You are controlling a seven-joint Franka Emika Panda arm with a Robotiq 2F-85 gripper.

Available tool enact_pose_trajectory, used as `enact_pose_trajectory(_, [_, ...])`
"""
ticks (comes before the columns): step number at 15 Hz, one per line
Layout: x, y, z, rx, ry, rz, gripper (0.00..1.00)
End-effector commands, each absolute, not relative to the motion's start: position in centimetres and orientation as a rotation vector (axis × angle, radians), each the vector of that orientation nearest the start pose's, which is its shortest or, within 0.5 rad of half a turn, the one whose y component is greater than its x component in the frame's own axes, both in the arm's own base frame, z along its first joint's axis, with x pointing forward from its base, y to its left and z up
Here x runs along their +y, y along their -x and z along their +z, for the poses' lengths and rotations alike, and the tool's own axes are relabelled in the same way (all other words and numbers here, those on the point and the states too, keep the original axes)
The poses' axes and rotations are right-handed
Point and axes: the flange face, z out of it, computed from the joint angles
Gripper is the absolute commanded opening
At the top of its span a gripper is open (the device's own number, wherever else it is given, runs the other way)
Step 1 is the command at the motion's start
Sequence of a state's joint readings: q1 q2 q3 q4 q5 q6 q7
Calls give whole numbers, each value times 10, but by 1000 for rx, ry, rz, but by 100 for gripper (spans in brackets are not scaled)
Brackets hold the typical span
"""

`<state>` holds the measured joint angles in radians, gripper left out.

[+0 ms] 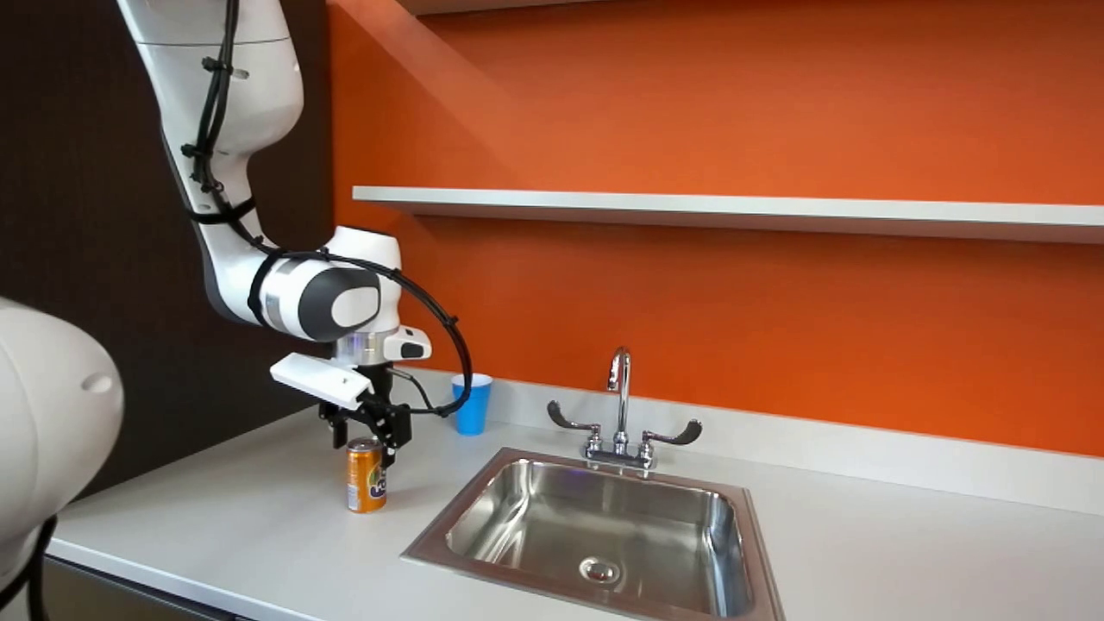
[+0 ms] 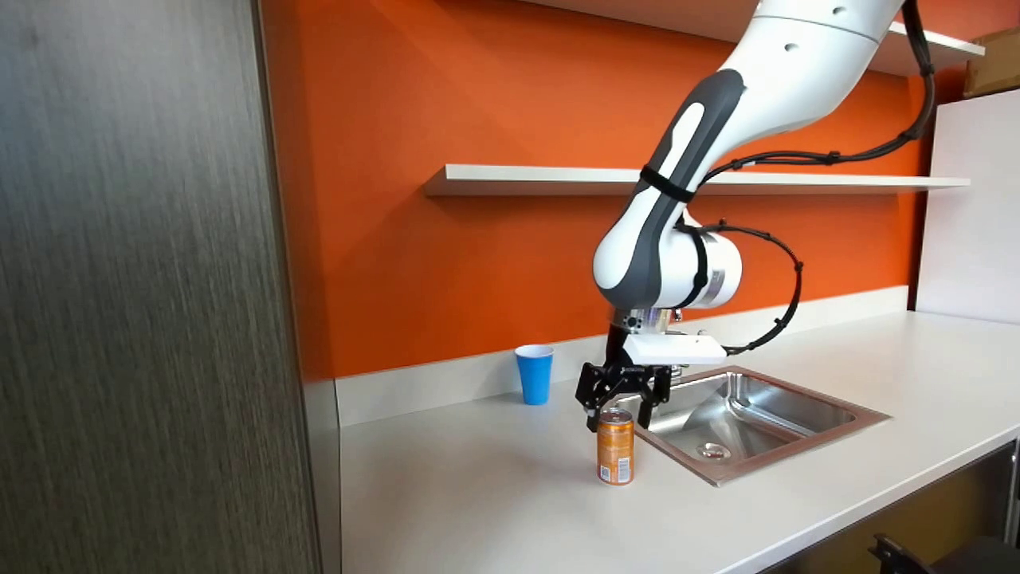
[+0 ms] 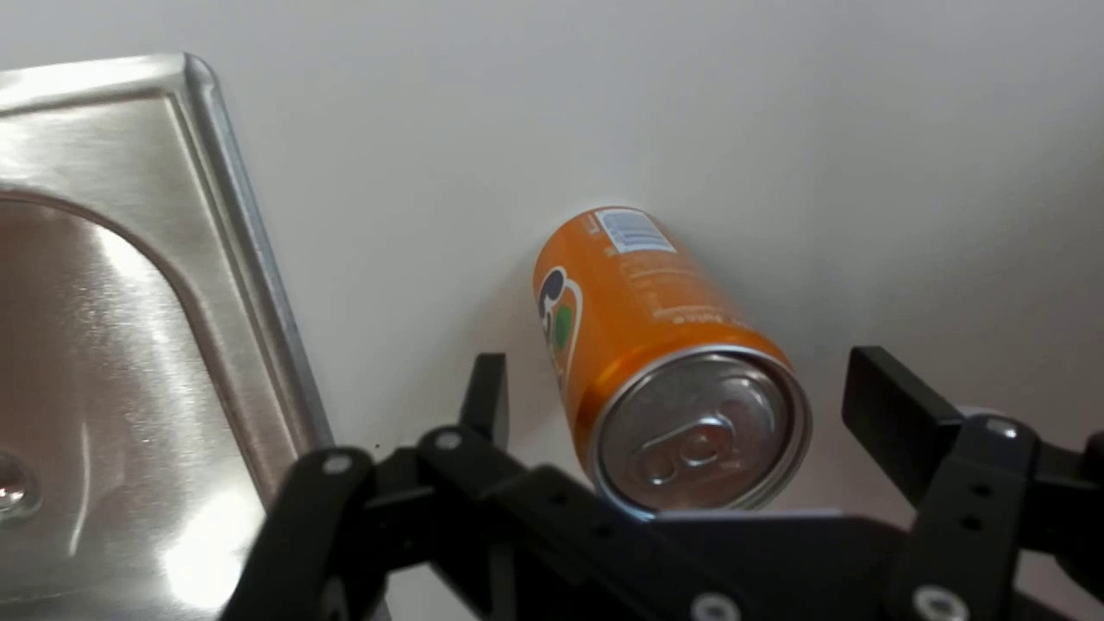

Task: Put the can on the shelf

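The orange can (image 1: 366,479) stands upright on the white countertop left of the sink. It also shows in an exterior view (image 2: 615,454) and in the wrist view (image 3: 638,285), where its silvery top with the pull tab faces the camera. My gripper (image 1: 364,446) points down over the can, also in an exterior view (image 2: 618,421). In the wrist view the gripper (image 3: 677,397) is open, with one finger on each side of the can's top and a gap on both sides. The white shelf (image 1: 724,205) runs along the orange wall above; it also shows in an exterior view (image 2: 542,180).
A blue cup (image 1: 471,407) stands by the backsplash behind the gripper. The steel sink (image 1: 457,509) with a faucet (image 1: 621,405) is set in the countertop (image 1: 216,526) beside the can. A dark panel (image 2: 143,279) closes one end. Another shelf (image 2: 940,48) is higher up.
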<state>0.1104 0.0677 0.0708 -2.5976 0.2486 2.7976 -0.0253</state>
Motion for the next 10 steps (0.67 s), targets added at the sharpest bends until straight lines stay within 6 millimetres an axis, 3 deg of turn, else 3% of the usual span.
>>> enact_pose_trajectory(1, [72, -450, 239, 36, 3027, -213, 100])
enact_pose_trajectory(10, [73, -453, 230, 39, 3030, -224, 100])
